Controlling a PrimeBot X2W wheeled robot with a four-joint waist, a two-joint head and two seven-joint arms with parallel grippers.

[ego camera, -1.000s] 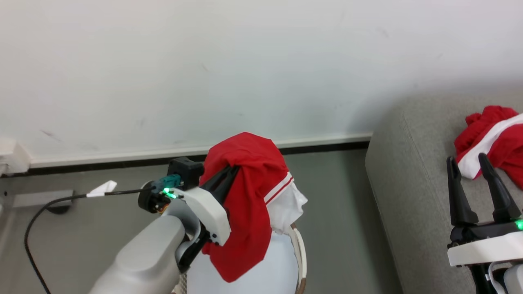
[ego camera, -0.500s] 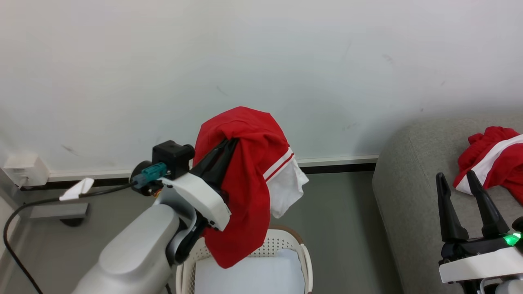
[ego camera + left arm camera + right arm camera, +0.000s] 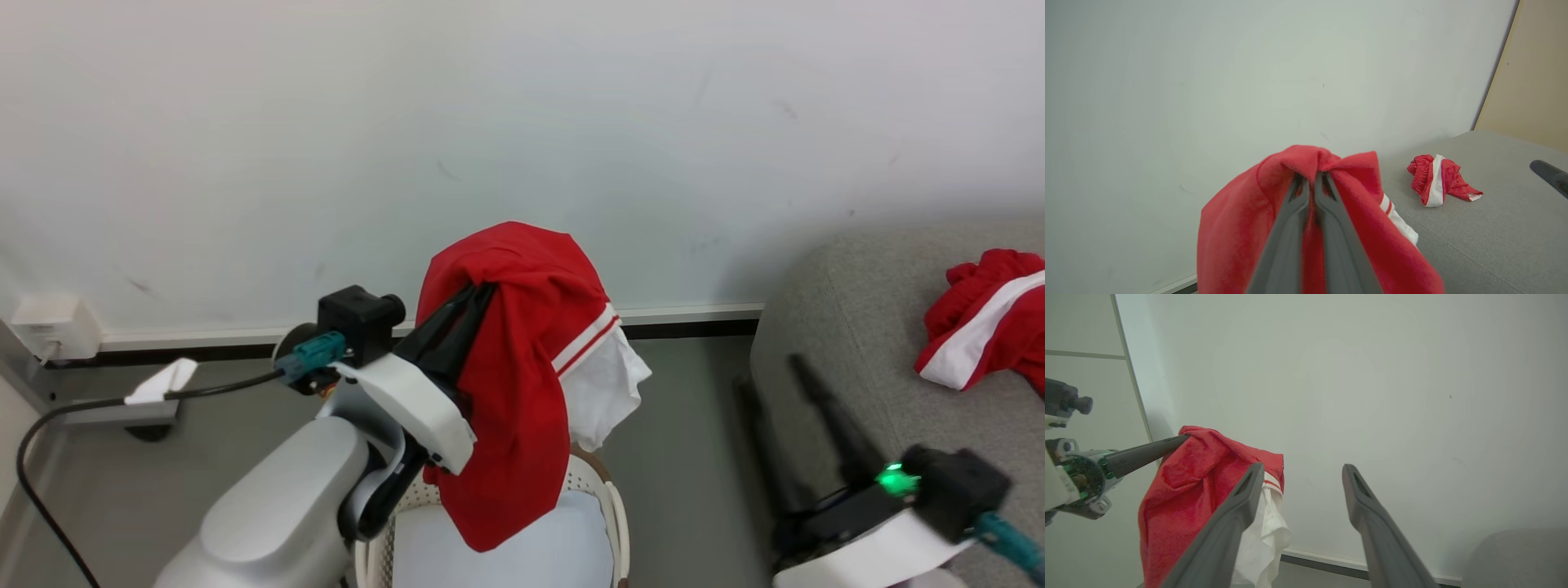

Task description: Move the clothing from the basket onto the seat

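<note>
Red garment [image 3: 514,367] held up over the basket [image 3: 612,510]
Our left gripper [image 3: 483,292] has its fingers clamped together on it, white trim hanging at one side; our right gripper [image 3: 777,382] is empty, fingers wide apart, near the edge of the grey seat [image 3: 849,327], where we see a second red piece [image 3: 984,327] with a white stripe lying crumpled

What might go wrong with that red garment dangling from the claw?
The left gripper pinches the red garment by one bunched fold; it may slip and drop on the floor short of the seat. Its hem hangs near the basket rim and might snag. The open right gripper sits in the path and might catch cloth.
</note>
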